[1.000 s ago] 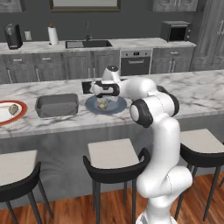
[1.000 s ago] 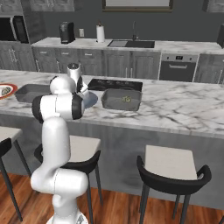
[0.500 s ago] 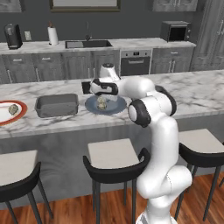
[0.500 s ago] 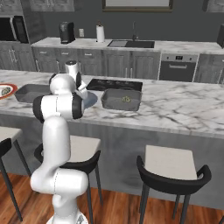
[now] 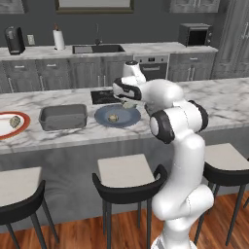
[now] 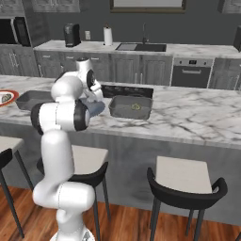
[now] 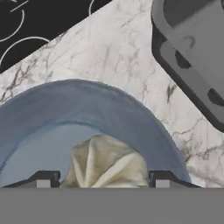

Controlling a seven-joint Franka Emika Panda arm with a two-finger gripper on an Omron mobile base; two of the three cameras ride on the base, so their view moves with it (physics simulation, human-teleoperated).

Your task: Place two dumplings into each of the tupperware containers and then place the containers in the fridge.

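Marble counter [image 7: 131, 65] beyond plate rim [image 7: 144, 118]

Pale beige dumpling [image 7: 109, 162], blue-grey plate [image 7: 52, 109], white-grey marbled counter [image 7: 127, 57]

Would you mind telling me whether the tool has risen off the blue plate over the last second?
Yes, the tool, closed on a dumpling, has risen slightly above the blue plate.
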